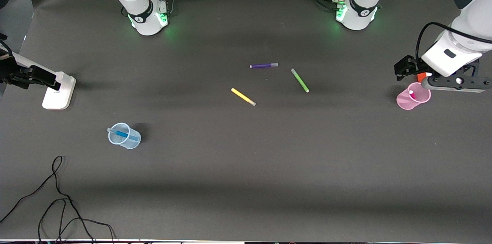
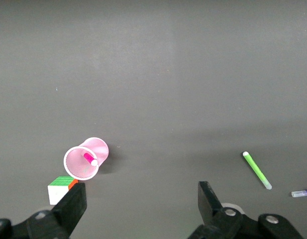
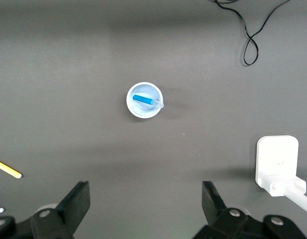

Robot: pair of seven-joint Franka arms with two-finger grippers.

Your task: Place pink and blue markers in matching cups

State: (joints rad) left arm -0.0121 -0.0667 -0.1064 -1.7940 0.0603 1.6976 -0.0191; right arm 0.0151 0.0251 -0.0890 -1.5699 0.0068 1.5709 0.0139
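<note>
The pale blue cup [image 1: 123, 136] stands toward the right arm's end of the table with the blue marker [image 1: 123, 134] leaning inside it. Both also show in the right wrist view, cup [image 3: 145, 100] and marker [image 3: 146, 100]. The pink cup [image 1: 413, 97] stands at the left arm's end with the pink marker [image 1: 411, 93] inside. Both also show in the left wrist view, cup [image 2: 86, 158] and marker [image 2: 90, 159]. My left gripper [image 1: 455, 83] hangs open and empty beside and above the pink cup, jaws wide in its wrist view [image 2: 141, 199]. My right gripper [image 1: 23, 75] is open and empty, up in the air [image 3: 146, 196].
A purple pen [image 1: 264, 65], a green pen [image 1: 300, 80] and a yellow pen [image 1: 243, 97] lie mid-table. A small coloured cube [image 2: 61, 188] sits by the pink cup. A white adapter [image 1: 57, 94] lies at the right arm's end. Black cable [image 1: 57, 198] trails near the front edge.
</note>
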